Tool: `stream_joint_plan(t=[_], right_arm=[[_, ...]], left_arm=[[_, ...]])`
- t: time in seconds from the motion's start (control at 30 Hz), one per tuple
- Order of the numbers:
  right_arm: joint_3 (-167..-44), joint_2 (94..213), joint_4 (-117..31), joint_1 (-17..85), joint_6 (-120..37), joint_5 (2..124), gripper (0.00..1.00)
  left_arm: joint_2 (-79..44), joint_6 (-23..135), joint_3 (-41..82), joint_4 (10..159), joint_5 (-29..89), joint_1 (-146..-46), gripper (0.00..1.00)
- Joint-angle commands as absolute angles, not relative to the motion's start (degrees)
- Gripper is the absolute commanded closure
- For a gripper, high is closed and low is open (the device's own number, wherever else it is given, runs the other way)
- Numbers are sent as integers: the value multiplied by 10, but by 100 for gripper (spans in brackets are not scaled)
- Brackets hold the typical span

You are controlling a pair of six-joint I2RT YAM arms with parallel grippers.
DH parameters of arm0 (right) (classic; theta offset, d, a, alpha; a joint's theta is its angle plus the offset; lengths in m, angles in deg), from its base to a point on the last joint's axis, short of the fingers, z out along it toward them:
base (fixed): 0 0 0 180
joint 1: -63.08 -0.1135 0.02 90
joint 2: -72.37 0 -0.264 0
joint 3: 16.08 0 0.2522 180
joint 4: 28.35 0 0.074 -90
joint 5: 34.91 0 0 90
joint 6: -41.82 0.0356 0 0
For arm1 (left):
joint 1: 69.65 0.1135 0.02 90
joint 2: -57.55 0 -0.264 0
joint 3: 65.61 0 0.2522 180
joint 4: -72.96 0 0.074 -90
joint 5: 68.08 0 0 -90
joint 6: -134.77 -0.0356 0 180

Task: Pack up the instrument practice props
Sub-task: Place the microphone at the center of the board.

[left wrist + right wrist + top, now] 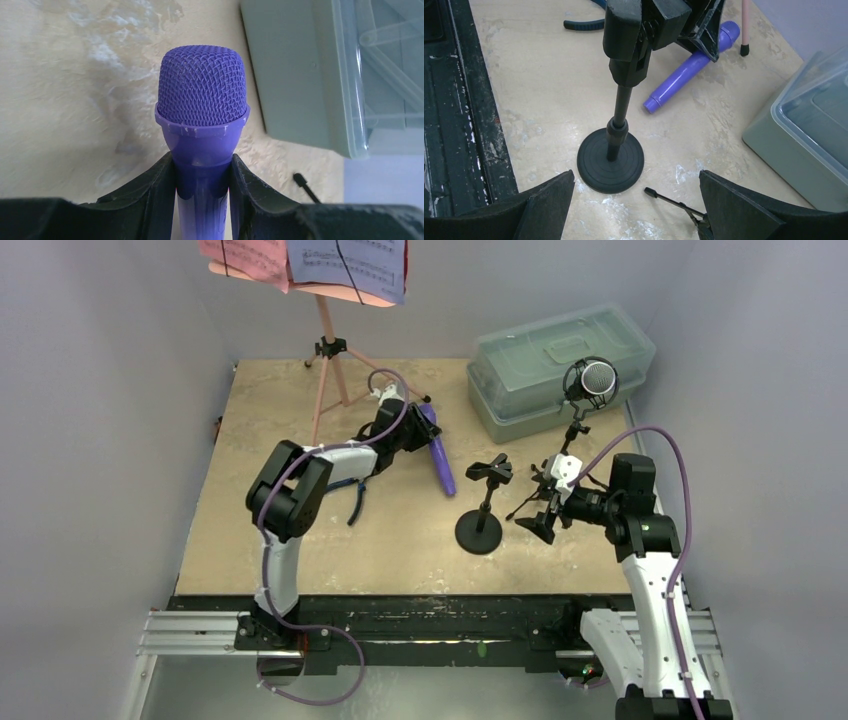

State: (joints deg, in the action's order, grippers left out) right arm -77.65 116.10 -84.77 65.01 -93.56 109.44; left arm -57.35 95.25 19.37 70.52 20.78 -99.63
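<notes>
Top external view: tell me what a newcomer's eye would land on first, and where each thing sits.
The purple mesh-headed plastic microphone stands out mid-table, the left gripper clamped around its neck. At the back left rises a pink tripod music rack carrying lavender and pink printed sheets. On the right, a black silver-headed microphone stands before a translucent greenish lidded plastic box.

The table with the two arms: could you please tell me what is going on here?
The left claw is shut on the purple microphone just below its head. The right claw is open, facing the empty round-based stand. The silver-headed microphone stands beside the closed box, and the sheets are on the pink music stand.
</notes>
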Motion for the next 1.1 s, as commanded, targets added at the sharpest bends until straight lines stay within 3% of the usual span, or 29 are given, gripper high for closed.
stream_joint_plan(t=[0.0,0.07,0.3,0.4,0.73,1.07], right_arm=[[-772,1153,-836,653,-930,1087,1],[-772,1153,-836,654,-931,1086,1],[-770,1151,-834,654,-932,1083,1],[-770,1151,-834,654,-933,1082,1],[-768,1151,-834,655,-934,1081,1],[-765,1153,-833,657,-936,1082,1]], left_arm=[[-646,1081,250,589,271,-990,88],[-678,1123,270,567,278,-990,81],[-740,1150,331,566,281,-990,33],[-729,1131,327,575,274,-990,20],[-628,1002,225,536,326,-990,16],[-435,911,-16,414,401,-990,16]])
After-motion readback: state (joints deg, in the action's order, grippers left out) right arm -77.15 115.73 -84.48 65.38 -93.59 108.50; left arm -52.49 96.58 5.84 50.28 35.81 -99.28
